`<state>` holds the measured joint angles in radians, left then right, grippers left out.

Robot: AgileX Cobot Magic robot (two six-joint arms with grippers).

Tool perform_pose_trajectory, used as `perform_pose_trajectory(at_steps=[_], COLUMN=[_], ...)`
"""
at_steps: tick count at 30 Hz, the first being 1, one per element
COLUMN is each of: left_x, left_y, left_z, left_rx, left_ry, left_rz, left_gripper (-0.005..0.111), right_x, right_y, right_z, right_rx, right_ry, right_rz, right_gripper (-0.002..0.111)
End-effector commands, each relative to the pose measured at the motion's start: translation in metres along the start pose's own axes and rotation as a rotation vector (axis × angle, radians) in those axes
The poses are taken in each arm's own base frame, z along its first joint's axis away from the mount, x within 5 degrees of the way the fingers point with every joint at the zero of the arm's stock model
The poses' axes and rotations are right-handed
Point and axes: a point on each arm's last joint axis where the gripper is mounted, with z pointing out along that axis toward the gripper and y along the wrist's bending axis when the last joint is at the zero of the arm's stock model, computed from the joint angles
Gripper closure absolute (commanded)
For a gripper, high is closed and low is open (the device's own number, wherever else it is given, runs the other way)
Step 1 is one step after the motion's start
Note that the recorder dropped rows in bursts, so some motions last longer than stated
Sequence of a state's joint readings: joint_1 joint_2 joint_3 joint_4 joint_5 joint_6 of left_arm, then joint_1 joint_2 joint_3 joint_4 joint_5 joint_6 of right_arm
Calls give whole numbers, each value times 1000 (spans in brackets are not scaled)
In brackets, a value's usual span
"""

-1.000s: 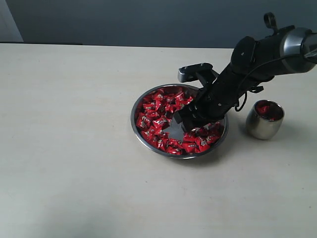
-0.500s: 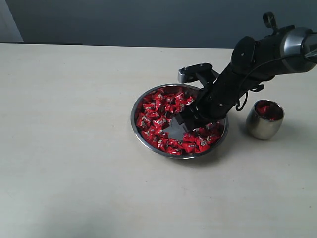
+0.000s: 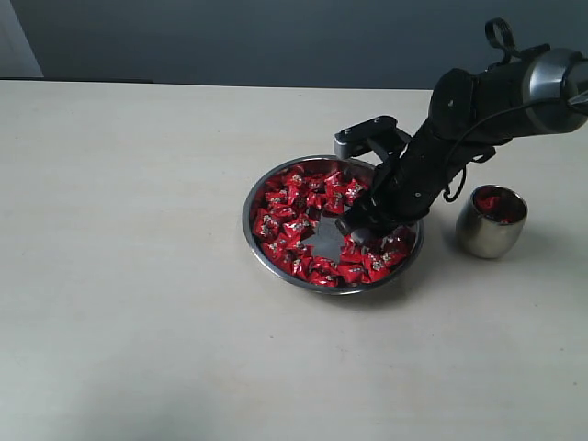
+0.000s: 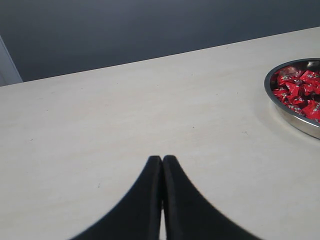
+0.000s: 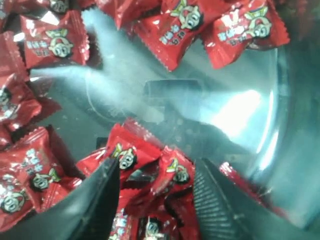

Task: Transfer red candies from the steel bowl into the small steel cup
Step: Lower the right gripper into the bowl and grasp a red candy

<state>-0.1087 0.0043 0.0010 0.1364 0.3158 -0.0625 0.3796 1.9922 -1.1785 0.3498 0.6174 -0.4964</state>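
Observation:
The steel bowl (image 3: 246, 225) sits mid-table, holding many red candies (image 3: 289, 207) ringed around a bare patch of its bottom. My right gripper (image 3: 360, 226) reaches down into the bowl's right half. In the right wrist view its jaws (image 5: 156, 165) stand open, pressed into the heap with several red candies (image 5: 135, 152) lying between the fingers, beside the bare steel bottom (image 5: 240, 110). The small steel cup (image 3: 490, 234) stands to the right of the bowl with some red candies inside. My left gripper (image 4: 162, 159) is shut and empty over bare table, well away from the bowl (image 4: 295, 120).
The pale table (image 3: 129, 276) stretches wide to the left and in front of the bowl. My right arm (image 3: 478, 101) slants down from the upper right, passing just behind the cup. A dark wall runs along the table's far edge.
My right gripper has slid from the bowl's centre toward its right side, nearer the cup, uncovering the bare bottom. Its jaws stayed equally wide. The left gripper shows no change.

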Motion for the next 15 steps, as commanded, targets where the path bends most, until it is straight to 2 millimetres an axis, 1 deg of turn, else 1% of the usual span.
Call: perform_pose_trajectory(at_steps=[1, 4, 10, 15], left_x=[-1, -1, -1, -1], left_y=[0, 0, 0, 0], left_z=[0, 0, 0, 0], left_rx=[3, 3, 3, 3], left_ry=[-11, -11, -11, -11], left_rz=[-6, -6, -6, -6], left_gripper=[106, 106, 106, 106], right_x=[0, 0, 1, 2], right_y=[1, 1, 1, 1], right_z=[-4, -4, -4, -4], right_rx=[-4, -4, 0, 0], right_ry=[11, 11, 23, 31], right_rz=[-9, -9, -20, -25], right_gripper=[63, 67, 86, 90])
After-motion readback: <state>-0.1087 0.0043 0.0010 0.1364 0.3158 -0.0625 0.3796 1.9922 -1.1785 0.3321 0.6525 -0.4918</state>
